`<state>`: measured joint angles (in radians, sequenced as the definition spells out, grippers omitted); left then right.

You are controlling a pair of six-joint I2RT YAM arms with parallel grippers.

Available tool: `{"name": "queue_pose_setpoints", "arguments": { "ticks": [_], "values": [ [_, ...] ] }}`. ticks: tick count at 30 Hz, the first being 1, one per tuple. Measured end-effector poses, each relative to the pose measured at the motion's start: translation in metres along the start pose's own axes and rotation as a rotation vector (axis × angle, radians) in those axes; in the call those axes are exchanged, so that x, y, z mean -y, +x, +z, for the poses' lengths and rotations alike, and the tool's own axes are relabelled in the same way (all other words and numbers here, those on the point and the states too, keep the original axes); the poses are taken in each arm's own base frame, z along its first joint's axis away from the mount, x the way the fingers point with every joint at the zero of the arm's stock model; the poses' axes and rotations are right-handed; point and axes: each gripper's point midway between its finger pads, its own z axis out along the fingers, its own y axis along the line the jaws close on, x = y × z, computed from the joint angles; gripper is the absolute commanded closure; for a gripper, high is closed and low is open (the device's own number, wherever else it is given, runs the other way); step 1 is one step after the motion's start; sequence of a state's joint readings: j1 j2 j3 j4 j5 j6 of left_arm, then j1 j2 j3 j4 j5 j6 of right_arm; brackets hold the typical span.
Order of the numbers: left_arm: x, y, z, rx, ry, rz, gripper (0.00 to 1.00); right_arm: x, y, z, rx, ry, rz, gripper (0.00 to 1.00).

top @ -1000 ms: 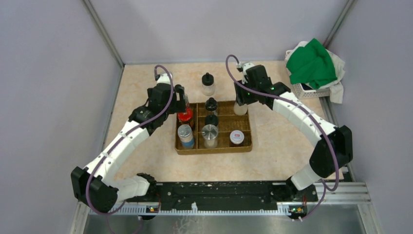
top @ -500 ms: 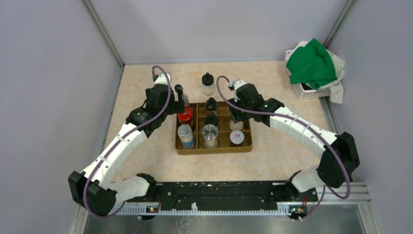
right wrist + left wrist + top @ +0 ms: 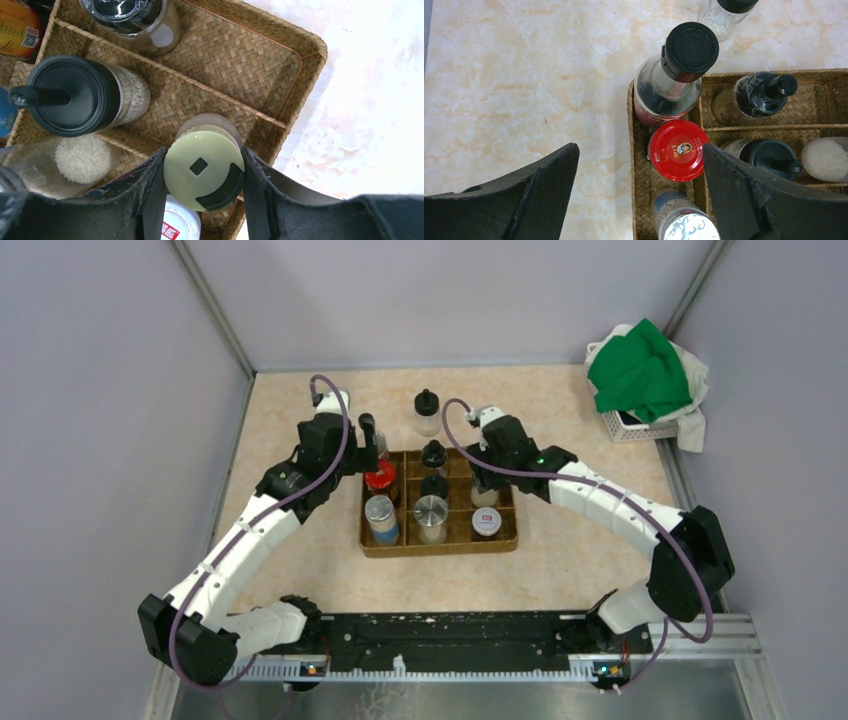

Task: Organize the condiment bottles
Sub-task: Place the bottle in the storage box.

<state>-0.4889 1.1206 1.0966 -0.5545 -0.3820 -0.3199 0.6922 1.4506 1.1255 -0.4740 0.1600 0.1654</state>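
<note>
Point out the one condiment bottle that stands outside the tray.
The black-capped clear shaker of white grains, alone on the table just beyond the tray's far edge. Every other bottle is within the tray's walls.

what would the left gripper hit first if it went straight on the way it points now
Probably the tall black-capped bottle at the tray's far left corner; it lies ahead of the open left gripper. Depth is unclear.

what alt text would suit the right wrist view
The right gripper, jaws shut on a jar with a pale yellow-green lid, holds it inside the woven tray near its outer rim. A black-lidded shaker of white grains stands beside it in the tray.
</note>
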Motion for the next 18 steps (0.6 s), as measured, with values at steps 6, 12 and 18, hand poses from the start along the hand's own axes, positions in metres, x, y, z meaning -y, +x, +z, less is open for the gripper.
{"name": "queue_pose_setpoints", "arguments": {
  "ticks": [6,12,18],
  "values": [
    [0.000,-0.001,-0.002,0.005,0.001,-0.003,0.01,-0.003,0.002,0.014,-0.008,-0.003,-0.001,0.90],
    [0.000,-0.002,-0.002,0.007,0.002,-0.003,0.01,-0.003,0.013,0.026,-0.033,0.000,-0.005,0.88],
    [0.000,-0.002,-0.002,0.007,0.002,-0.003,0.01,-0.003,0.021,0.030,-0.050,0.001,-0.008,0.71]
  ]
}}
